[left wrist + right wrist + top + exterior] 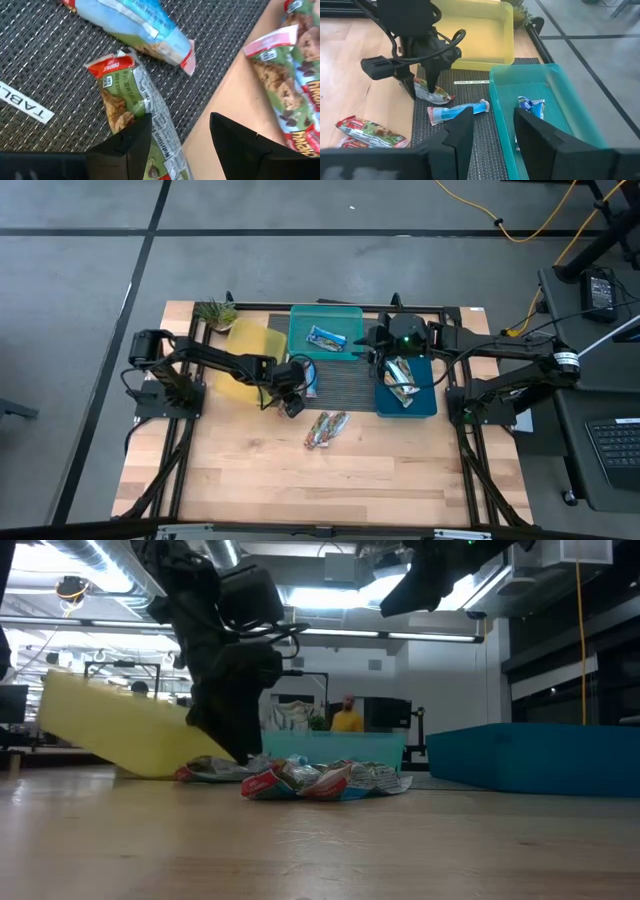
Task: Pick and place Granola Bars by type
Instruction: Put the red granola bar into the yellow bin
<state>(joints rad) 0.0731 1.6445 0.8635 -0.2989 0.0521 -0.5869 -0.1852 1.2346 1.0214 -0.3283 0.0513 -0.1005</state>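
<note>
Sorting roughly half done, judging by what lies where. Nearest, on bare wood just in front of the mat (345,380): loose bars (325,428) in a clump, reddish and green wrappers, untouched.

At the mat's front-left corner: left gripper (179,130), jaws spread, straddling a green bar (132,107) that lies flat on the mat, not pinching it. Looks set for the next pick. Just beyond, also on the mat: a blue bar (457,112), awaiting a bin too.

Right of the mat: blue bin (428,410), already holding a few binned bars (402,375). Behind the mat: teal bin (300,350) with one sorted bar (326,336), blue-wrapped. Left of the mat: yellow bin (475,35), tilted, apparently empty.

Above the mat's far-right corner, between teal and blue bins: right gripper (492,122), jaws spread, holding nothing.

Left to do, probably: green bar, blue bar, then the clump.
</note>
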